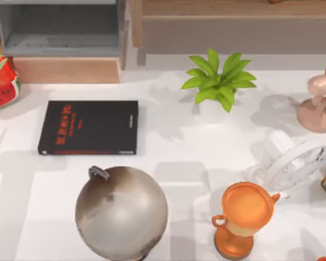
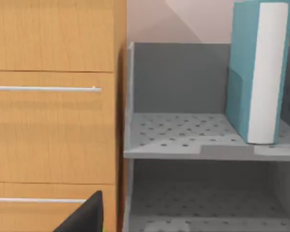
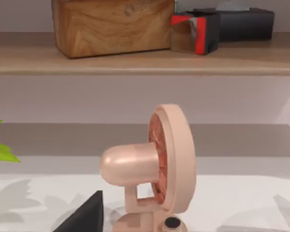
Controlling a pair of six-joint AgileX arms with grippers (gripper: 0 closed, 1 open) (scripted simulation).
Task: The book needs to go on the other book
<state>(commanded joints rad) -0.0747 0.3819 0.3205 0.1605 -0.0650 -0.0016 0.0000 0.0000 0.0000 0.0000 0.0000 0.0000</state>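
Blue book (image 2: 256, 72) is standing upright on the grey rack's (image 2: 183, 140) upper shelf. Black book (image 1: 89, 127) is lying flat on the desk (image 1: 179, 157), left of centre, behind the globe (image 1: 121, 212). Claw states: cannot tell for either arm.

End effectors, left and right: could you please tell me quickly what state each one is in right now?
Left end effector: facing the gray shelf with the light blue book; state cannot be told.
Right end effector: facing the pink fan; state cannot be told.
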